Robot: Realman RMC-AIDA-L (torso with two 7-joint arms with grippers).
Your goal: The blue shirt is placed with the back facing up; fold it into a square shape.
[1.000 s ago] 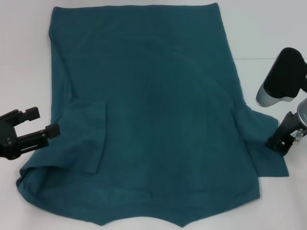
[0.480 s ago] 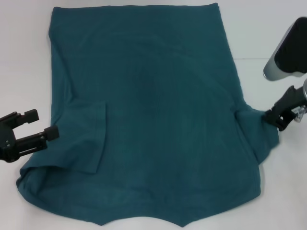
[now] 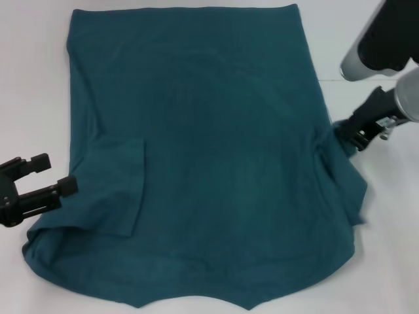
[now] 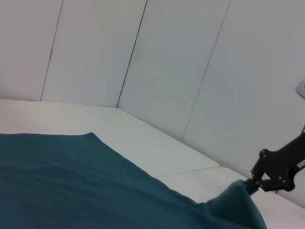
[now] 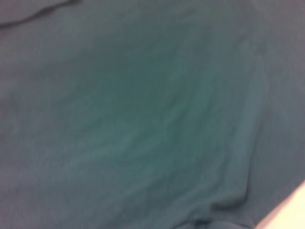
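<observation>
White table (image 3: 33, 78); soft knit blue shirt (image 3: 209, 144); right pincer (image 3: 347, 136) pinching sleeve; left pincer (image 3: 49, 173) released.

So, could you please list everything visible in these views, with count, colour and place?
blue shirt: one, dark teal-blue, spread flat over most of the table, left sleeve folded in onto the body, right sleeve lifted off the surface.
table: one, white, under the shirt.
wall panels: several, white, behind the table in the left wrist view.
left end effector: one, black, open, at the shirt's left edge near the folded sleeve, holding nothing.
right end effector: one, black, pinching the right sleeve and holding it raised at the shirt's right edge.
</observation>
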